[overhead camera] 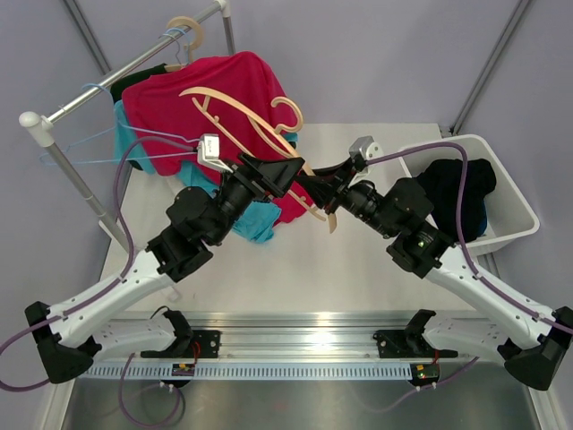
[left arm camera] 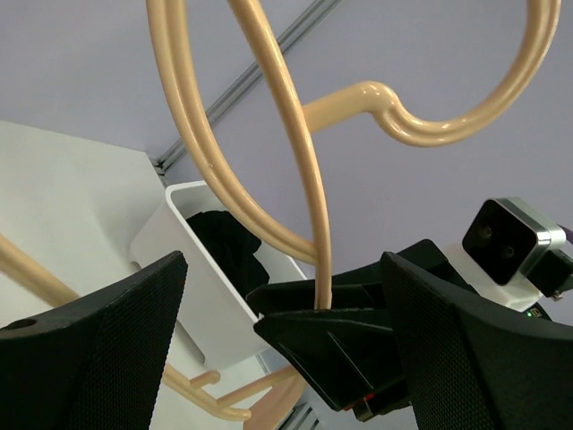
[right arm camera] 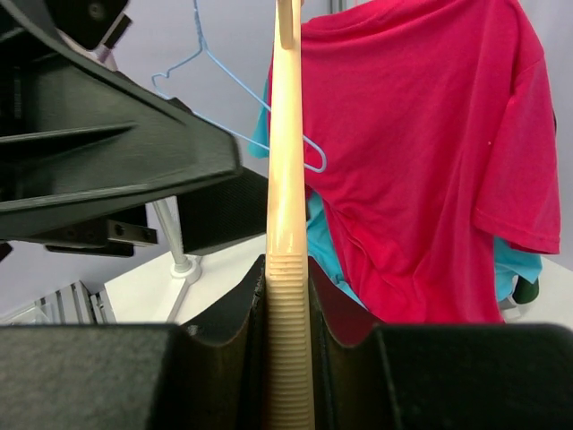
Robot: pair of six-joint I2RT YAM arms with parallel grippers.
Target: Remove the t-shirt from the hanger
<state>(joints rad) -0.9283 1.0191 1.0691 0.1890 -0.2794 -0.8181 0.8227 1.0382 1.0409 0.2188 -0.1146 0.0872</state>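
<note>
A bare beige hanger (overhead camera: 235,107) is held in the air over the table, with no t-shirt on it. My right gripper (overhead camera: 313,190) is shut on its ribbed bar (right arm camera: 289,296). My left gripper (overhead camera: 279,170) is open, its fingers (left arm camera: 89,345) spread wide on either side of the hanger (left arm camera: 309,179) and the right gripper's tip, touching neither. A red t-shirt (overhead camera: 215,85) hangs at the rack behind the hanger and also shows in the right wrist view (right arm camera: 421,152). A black t-shirt (overhead camera: 457,193) lies in the white bin (overhead camera: 519,210).
The clothes rack's rod (overhead camera: 116,76) and pole (overhead camera: 81,184) stand at the left. A teal shirt (overhead camera: 260,224), a blue wire hanger (right arm camera: 224,81) and another beige hanger (overhead camera: 183,31) are on it. The bin stands at the table's right edge.
</note>
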